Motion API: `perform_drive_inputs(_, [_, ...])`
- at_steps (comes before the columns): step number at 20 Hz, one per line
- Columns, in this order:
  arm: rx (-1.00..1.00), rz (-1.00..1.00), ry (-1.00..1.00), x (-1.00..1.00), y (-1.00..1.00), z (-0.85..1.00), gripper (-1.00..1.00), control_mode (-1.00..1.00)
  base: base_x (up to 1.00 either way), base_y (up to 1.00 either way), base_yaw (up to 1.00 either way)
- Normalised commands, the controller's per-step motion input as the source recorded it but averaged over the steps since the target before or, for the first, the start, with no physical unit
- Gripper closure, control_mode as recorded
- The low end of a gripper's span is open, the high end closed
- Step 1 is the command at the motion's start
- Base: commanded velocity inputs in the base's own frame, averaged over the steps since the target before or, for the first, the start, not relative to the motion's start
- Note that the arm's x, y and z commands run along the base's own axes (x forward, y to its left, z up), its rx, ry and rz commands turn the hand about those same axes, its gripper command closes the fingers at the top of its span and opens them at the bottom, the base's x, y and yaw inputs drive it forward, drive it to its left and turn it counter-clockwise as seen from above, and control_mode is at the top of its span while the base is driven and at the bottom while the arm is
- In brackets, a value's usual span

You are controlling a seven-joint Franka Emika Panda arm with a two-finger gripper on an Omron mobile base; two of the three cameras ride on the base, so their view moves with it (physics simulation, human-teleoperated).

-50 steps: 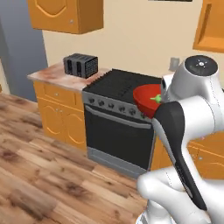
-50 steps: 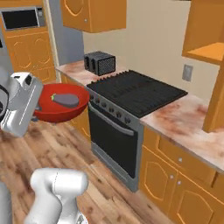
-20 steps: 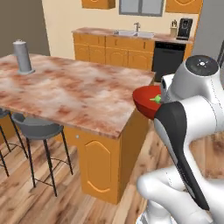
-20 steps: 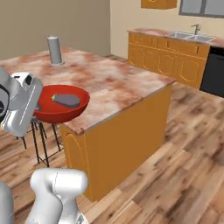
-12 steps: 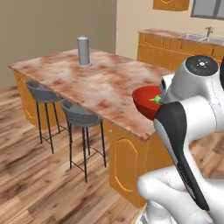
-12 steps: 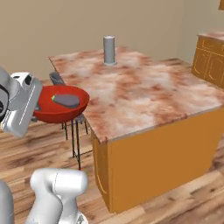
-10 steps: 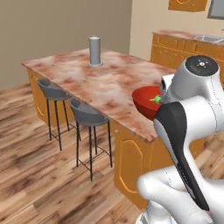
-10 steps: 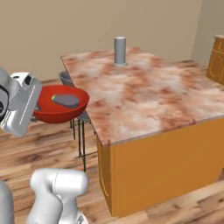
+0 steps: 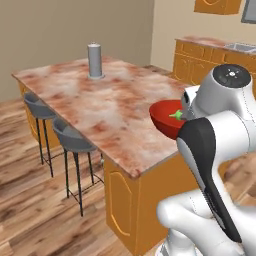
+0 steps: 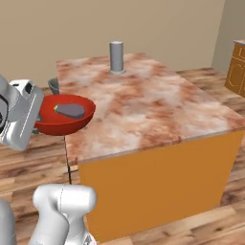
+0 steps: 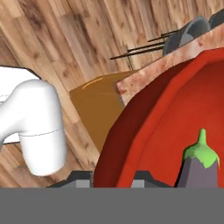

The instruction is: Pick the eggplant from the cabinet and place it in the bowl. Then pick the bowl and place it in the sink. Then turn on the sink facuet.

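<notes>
The glossy red bowl [image 10: 64,122] hangs in the air beside the island's edge, with my gripper [image 10: 40,115] shut on its rim. Inside it lies the grey-purple eggplant [image 10: 70,111], green stem tip toward the hand. In the left base view the bowl [image 9: 166,119] peeks out from behind the arm, with the eggplant's green tip [image 9: 175,115] showing. In the hand view the bowl's rim [image 11: 131,127] runs between the fingertips of the gripper [image 11: 113,179], and the eggplant [image 11: 199,168] rests in it. The sink [image 9: 243,47] sits in the far counter. The faucet is out of view.
A kitchen island with a marbled reddish top [image 9: 100,100] [image 10: 143,105] stands right in front, carrying a grey cylinder [image 9: 94,61] [image 10: 116,56]. Two grey stools [image 9: 70,142] line its left side. Orange base cabinets [image 9: 200,57] run along the far wall, with wood floor around.
The whole scene has shifted as the base moved: the island has slid across both base views. The bowl with the eggplant stays in the gripper, unchanged relative to the arm.
</notes>
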Motion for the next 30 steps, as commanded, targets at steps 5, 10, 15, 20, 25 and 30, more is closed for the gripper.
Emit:
perform_drive_inputs(5, [0.00, 0.00, 0.00, 0.00, 0.00, 0.00, 1.00, 1.00, 0.25, -1.00, -0.32])
perform_drive_inputs(10, [0.00, 0.00, 0.00, 0.00, 0.00, 0.00, 1.00, 1.00, 0.45, -1.00, -0.32])
perform_drive_inputs(15, [0.00, 0.00, 0.00, 0.00, 0.00, 0.00, 1.00, 1.00, 0.46, -1.00, -0.30])
perform_drive_inputs(20, [0.00, 0.00, 0.00, 0.00, 0.00, 0.00, 1.00, 1.00, 0.45, -1.00, -0.28])
perform_drive_inputs(25, [0.00, 0.00, 0.00, 0.00, 0.00, 0.00, 1.00, 1.00, 0.43, -1.00, -0.26])
perform_drive_inputs(30, [0.00, 0.00, 0.00, 0.00, 0.00, 0.00, 1.00, 1.00, 0.51, -1.00, -0.24])
